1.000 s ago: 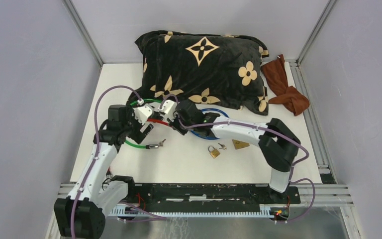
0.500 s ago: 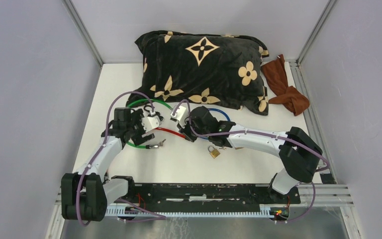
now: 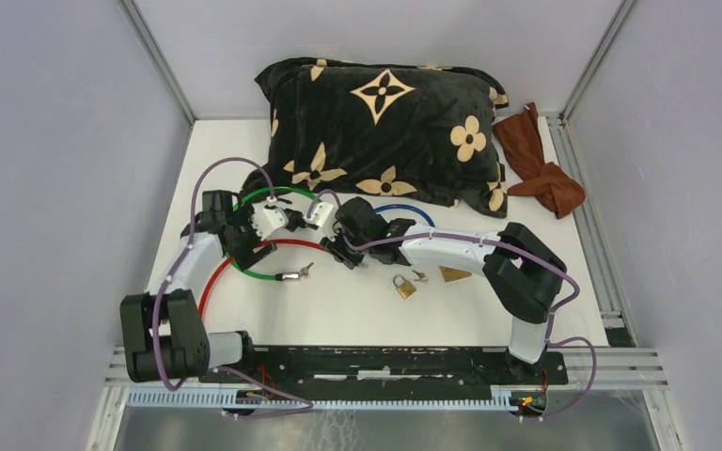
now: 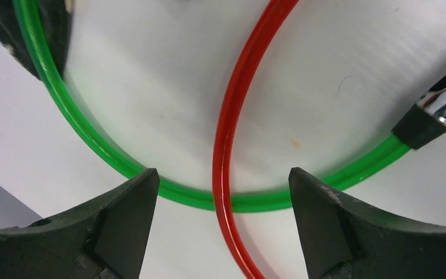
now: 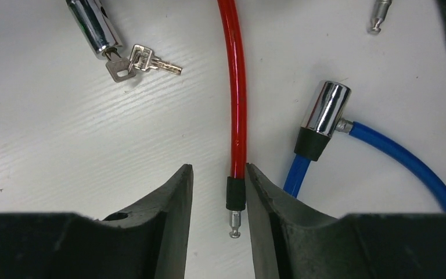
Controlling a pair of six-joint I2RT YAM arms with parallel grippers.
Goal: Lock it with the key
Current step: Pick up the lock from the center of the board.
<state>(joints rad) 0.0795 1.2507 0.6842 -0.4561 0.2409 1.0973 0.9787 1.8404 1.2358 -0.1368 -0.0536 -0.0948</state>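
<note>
Two arms bend inward over the white table [image 3: 357, 310], wrists pitched down and almost meeting in front of the black flowered pillow [image 3: 385, 113] at the back. Three looped cable locks lie under them. The left gripper [image 4: 222, 177] hovers with its jaws spread wide, straddling the spot where the red cable [image 4: 226, 133] crosses the green cable [image 4: 87, 131]; it appears to touch neither. The right gripper [image 5: 218, 171] sits low over the red cable's free end, jaws parted only a little. The pin [image 5: 234, 224] and its black collar lie between them, close to one finger with a gap at the other, so nothing looks gripped. The blue cable [image 5: 400, 154] and its blue-cable barrel [image 5: 324, 110] lie just beside. The key [image 5: 116, 68] stands in the green-cable barrel [image 5: 96, 29], near the right jaws, with a spare key [image 5: 151, 61] on its ring. This looks like the pin-seating step: next the pin needs a firm pinch and a barrel to enter before any key turns. Which barrel belongs to the red cable I cannot tell.
</note>
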